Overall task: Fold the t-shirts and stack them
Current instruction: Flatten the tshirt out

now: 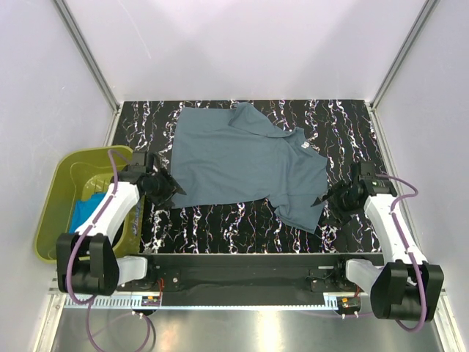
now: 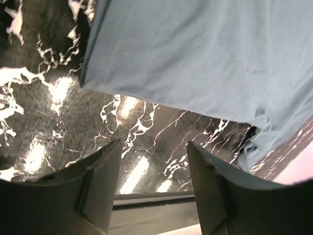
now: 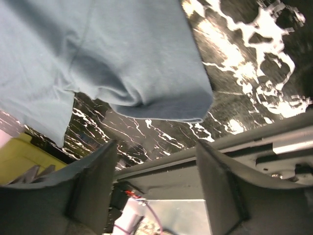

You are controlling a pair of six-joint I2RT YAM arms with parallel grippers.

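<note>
The slate grey-blue t-shirt (image 1: 242, 165) lies spread in the middle of the surface (image 1: 220, 224), rumpled near the collar; we judge it is laid out for folding. Our left gripper (image 1: 172, 192) sits at its near-left corner and our right gripper (image 1: 328, 199) at its near-right sleeve. Both have jaws apart with nothing between them, likely poised to pinch those 2 spots. A turquoise t-shirt (image 1: 84, 213) waits in the olive tub (image 1: 45, 227).

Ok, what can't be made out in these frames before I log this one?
- Top view: olive tub contents; the left arm covers part of the turquoise shirt.
- Top view: white label on the grey-blue t-shirt, too small to read.
- Both wrist views: that shirt is cut off by the frame edges.
</note>
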